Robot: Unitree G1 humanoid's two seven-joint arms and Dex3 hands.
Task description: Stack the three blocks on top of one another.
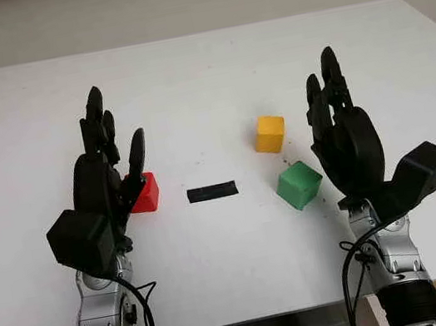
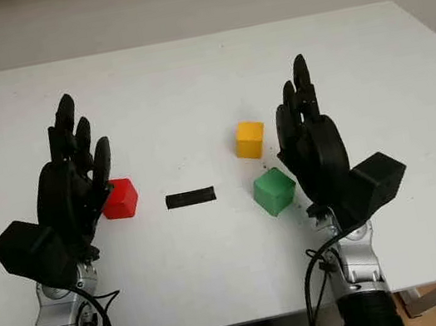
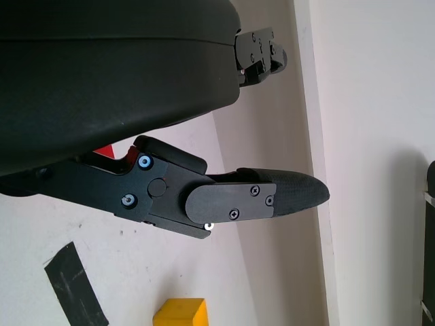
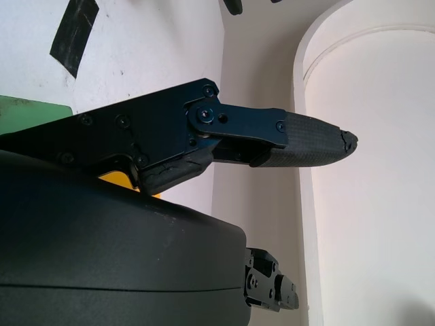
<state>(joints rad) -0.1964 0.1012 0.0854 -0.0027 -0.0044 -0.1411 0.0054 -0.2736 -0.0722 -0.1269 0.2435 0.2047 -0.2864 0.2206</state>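
Three blocks lie apart on the white table. The red block sits at the left, just right of my left hand, which is open above the table. A yellow block lies right of centre, and the green block sits just in front of it. My right hand is open, raised immediately right of the green and yellow blocks. In the left wrist view a sliver of the red block shows behind the hand, with the yellow block farther off. The green block edges into the right wrist view.
A short strip of black tape lies flat on the table between the red and green blocks. The table's front edge runs just in front of both forearms. A pale wall stands behind the far edge.
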